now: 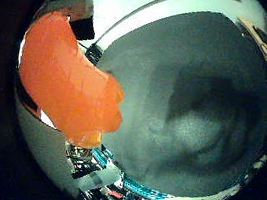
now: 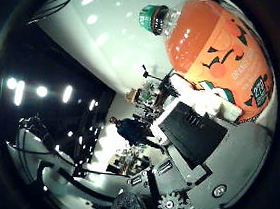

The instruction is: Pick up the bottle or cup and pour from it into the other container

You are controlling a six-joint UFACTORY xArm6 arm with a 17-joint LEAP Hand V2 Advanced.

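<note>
An orange drink bottle [image 2: 212, 42] with a green cap [image 2: 152, 18] and a printed label lies close against the palm in the right thumb side palm view, with a pale wall behind it. My right hand [image 2: 192, 135] shows as black and white parts pressed against the bottle's lower side, curled round it. The right little finger side palm view shows the bottle's orange body [image 1: 66, 75] filling one side, held above a grey table [image 1: 194, 99].
The hand and bottle cast a dark shadow [image 1: 200, 125] on the grey table top. The table's curved edge [image 1: 146, 16] runs against a pale floor. Room clutter and ceiling lights [image 2: 77, 128] show beyond the hand.
</note>
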